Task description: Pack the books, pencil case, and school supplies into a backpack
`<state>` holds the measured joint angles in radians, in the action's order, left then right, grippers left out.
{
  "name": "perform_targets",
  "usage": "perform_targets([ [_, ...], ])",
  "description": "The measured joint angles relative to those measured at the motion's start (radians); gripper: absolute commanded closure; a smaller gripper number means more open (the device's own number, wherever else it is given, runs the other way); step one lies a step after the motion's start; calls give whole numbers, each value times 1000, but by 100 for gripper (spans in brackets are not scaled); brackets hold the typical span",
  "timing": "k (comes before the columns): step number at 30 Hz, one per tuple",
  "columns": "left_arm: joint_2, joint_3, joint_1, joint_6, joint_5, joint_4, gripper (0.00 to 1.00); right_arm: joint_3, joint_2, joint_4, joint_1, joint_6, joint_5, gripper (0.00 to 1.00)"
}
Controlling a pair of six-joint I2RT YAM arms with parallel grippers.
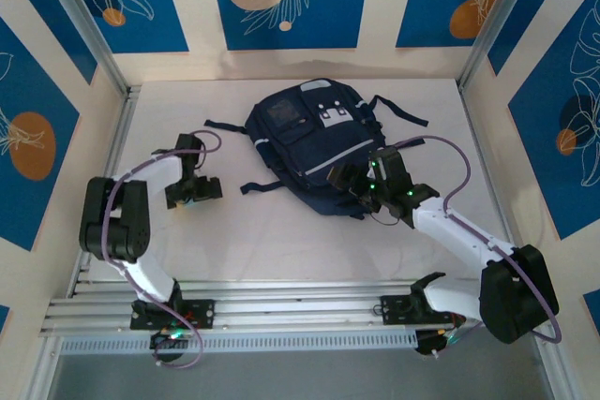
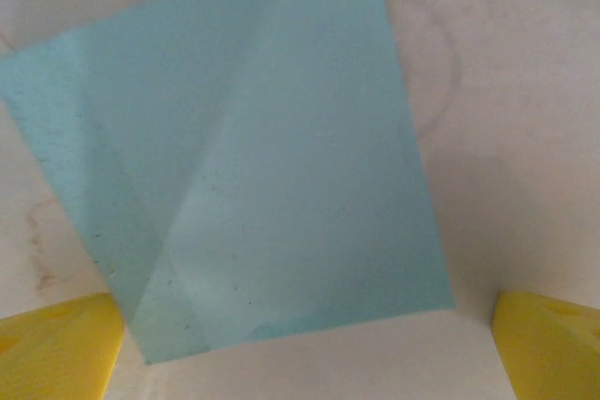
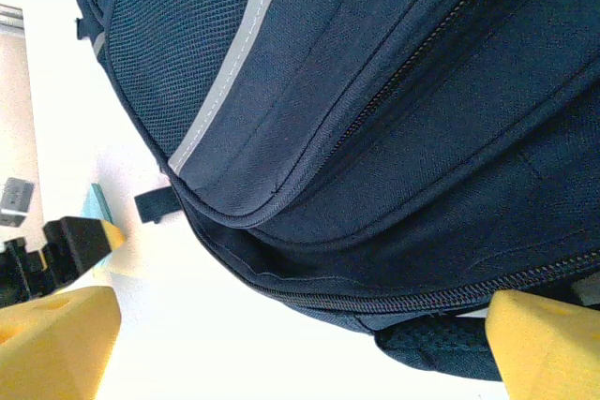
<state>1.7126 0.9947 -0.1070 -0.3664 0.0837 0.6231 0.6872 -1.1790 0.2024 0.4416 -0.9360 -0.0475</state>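
Mid-frame on the tabletop (image 1: 281,245), navy backpack (image 1: 314,142) lying flat. Left of it, left claw (image 1: 194,191) spread wide right above the light-blue pad (image 2: 253,156). Right claw (image 1: 359,186) wide too, at backpack's lower edge.

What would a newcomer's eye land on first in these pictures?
The big navy backpack draws the eye first. It lies flat toward the far middle of the white table, and the right gripper stands open at its near edge. Next comes the light-blue pad, flat on the table just ahead of the open left gripper, off to the left of the backpack.
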Motion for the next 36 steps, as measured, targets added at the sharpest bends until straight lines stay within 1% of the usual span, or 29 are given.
perform_targets([
  [3, 12, 14, 0, -2, -4, 4, 0, 0, 0, 0, 0, 0, -3, 0],
  [5, 20, 24, 0, -2, -5, 14, 2, 0, 0, 0, 0, 0, -5, 0],
  [9, 25, 32, 0, -4, -9, 21, 11, 0, 0, 0, 2, 0, -6, 0],
  [11, 25, 33, 0, -3, -13, 21, 19, 0, 0, 0, 2, 1, -6, 1],
  [14, 25, 33, -1, 0, -16, 13, 30, 0, 0, 0, 2, 1, -6, 1],
  [18, 25, 33, -1, -1, -16, 5, 34, 0, 0, 0, 2, 1, -6, 1],
  [19, 25, 33, -1, 0, -15, 5, 37, 0, 0, 0, 2, 2, -6, 1],
  [20, 24, 33, -1, 1, -14, 4, 38, 0, -1, 0, 2, 3, -5, 1],
  [21, 24, 33, -1, 1, -14, 2, 36, 0, -1, 0, 2, 4, -6, 1],
  [22, 24, 33, -1, 2, -14, 2, 29, 1, -2, 0, 2, 4, -6, 1],
  [24, 22, 30, -1, 7, -12, -1, 9, 1, -3, 0, 2, 4, -5, 1],
  [25, 21, 29, -1, 5, -10, -2, 2, 2, -3, 0, 2, 5, -5, 1],
  [26, 18, 29, -1, -2, -12, -3, 0, 3, -4, 2, 2, 5, -5, 1],
  [30, -7, 29, 0, -42, -12, -6, 0, 23, -13, 3, 2, 11, -5, 1],
  [36, -55, 31, 0, -167, 8, -32, 0, 37, -27, 0, 3, 13, -1, 1],
])
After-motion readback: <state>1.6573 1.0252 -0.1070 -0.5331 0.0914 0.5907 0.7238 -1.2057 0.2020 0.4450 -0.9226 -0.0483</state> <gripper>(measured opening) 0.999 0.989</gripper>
